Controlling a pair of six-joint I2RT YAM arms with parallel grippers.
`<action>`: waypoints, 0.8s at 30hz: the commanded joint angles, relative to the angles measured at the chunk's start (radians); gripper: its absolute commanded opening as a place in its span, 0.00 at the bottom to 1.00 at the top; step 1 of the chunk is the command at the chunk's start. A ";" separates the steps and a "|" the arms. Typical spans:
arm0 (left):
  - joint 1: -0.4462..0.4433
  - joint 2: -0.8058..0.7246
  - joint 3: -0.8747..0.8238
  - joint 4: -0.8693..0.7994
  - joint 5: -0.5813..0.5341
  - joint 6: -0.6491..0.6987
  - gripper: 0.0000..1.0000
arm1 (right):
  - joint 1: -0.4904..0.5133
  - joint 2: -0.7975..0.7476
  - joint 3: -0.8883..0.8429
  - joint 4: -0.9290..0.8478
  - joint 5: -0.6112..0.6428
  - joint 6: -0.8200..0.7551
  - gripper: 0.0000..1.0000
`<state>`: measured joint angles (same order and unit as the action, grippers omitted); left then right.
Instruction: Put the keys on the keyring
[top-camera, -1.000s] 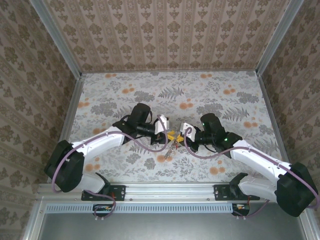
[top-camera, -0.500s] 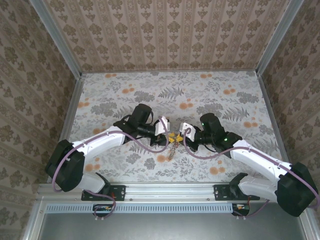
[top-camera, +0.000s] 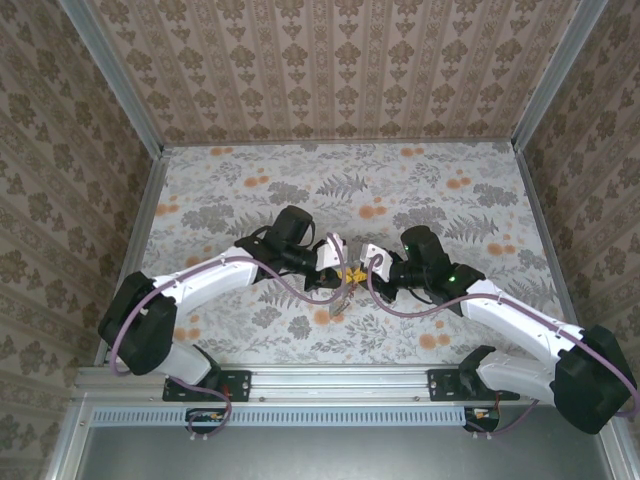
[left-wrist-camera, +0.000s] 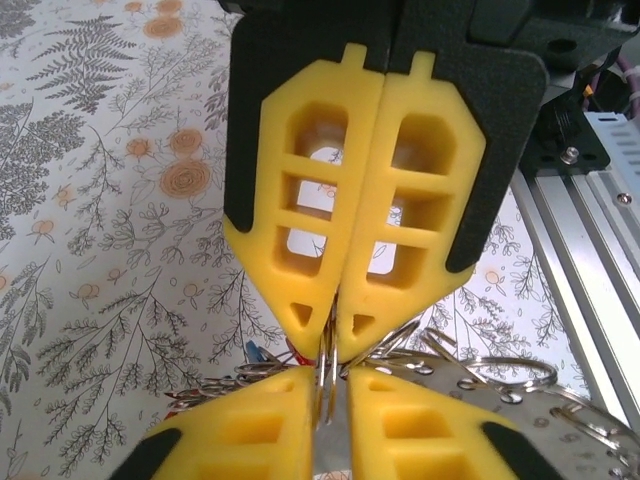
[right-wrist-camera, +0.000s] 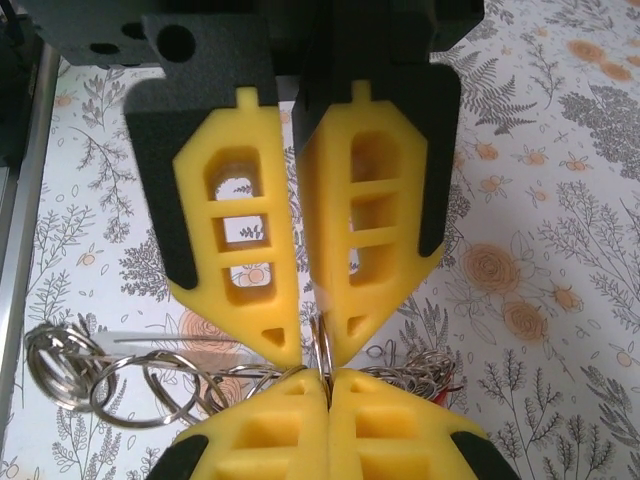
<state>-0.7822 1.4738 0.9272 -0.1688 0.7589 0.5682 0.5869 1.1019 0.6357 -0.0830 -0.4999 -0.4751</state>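
Both grippers meet tip to tip above the table's near middle, my left gripper (top-camera: 342, 272) facing my right gripper (top-camera: 355, 273). Between them is the keyring (left-wrist-camera: 325, 384), a thin silver double-wire ring standing on edge. My left gripper (left-wrist-camera: 328, 372) is closing on its lower part, the wires showing in the narrow slit between the pads. My right gripper (right-wrist-camera: 325, 378) is shut tight on the same keyring (right-wrist-camera: 322, 342). A bunch of further silver rings and keys (top-camera: 340, 298) hangs below. A blue key head (left-wrist-camera: 254, 351) and a red one (left-wrist-camera: 299, 356) peek out behind the fingertips.
Loose silver rings (right-wrist-camera: 125, 395) of the bunch fan out to one side, with a flat silver strip with holes (left-wrist-camera: 510, 400) among them. The aluminium rail (top-camera: 340, 380) runs along the near edge. Patterned walls (top-camera: 60, 150) close in the floral tabletop (top-camera: 400, 190) on three sides.
My left gripper has moved a little right toward the right one and its jaws have narrowed around the ring. The right arm has stayed put.
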 joint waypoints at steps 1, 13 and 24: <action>-0.008 0.017 0.036 -0.014 -0.019 0.029 0.04 | 0.012 -0.034 0.027 0.055 -0.077 0.008 0.00; 0.021 -0.035 -0.043 0.164 0.081 -0.062 0.00 | 0.001 -0.038 -0.076 0.146 -0.009 0.027 0.11; 0.037 -0.056 -0.142 0.438 0.220 -0.219 0.00 | -0.027 0.004 -0.202 0.441 -0.082 0.189 0.15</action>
<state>-0.7425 1.4612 0.7883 0.1013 0.8680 0.4187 0.5610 1.0851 0.4557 0.2565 -0.5411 -0.3443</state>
